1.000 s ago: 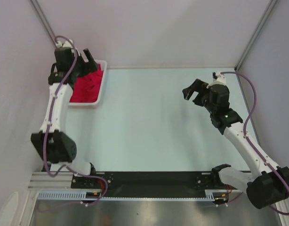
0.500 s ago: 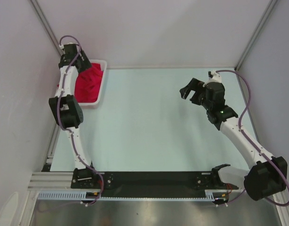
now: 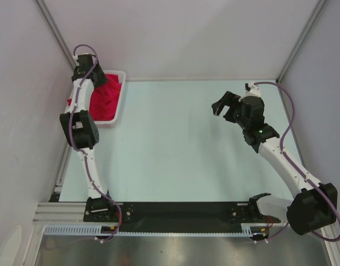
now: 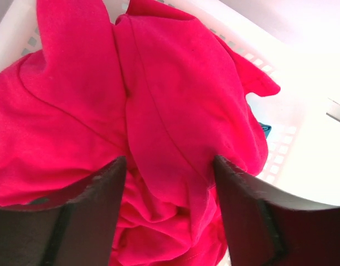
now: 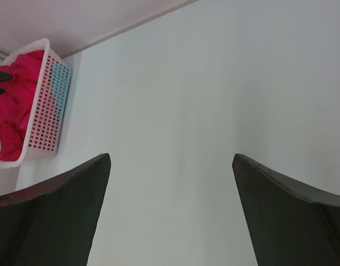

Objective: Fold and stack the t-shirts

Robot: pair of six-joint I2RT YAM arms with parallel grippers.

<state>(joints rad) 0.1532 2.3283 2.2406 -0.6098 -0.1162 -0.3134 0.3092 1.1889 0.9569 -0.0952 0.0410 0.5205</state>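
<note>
Crimson shirts point(image 4: 175, 100) heaped in basket point(image 4: 281, 149), directly beneath left gripper point(image 4: 170, 163). Jaws apart, straddling a raised fold of topmost cloth, red bulging up between fingers point(image 4: 103, 199), not yet pinched. Best to sink slightly deeper before clamping, taking only that one ridge, so as to raise a single shirt and not the whole bundle. Then lift straight up, clear of basket wall just beyond, watching for a second shirt dragged along. Right gripper point(image 5: 171, 160) spread wide, holding nothing, hovering above table point(image 5: 175, 83), basket well off ahead and to its left. Good spot for catching a hem later; keep it low, ready for spreading cloth flat.
</note>
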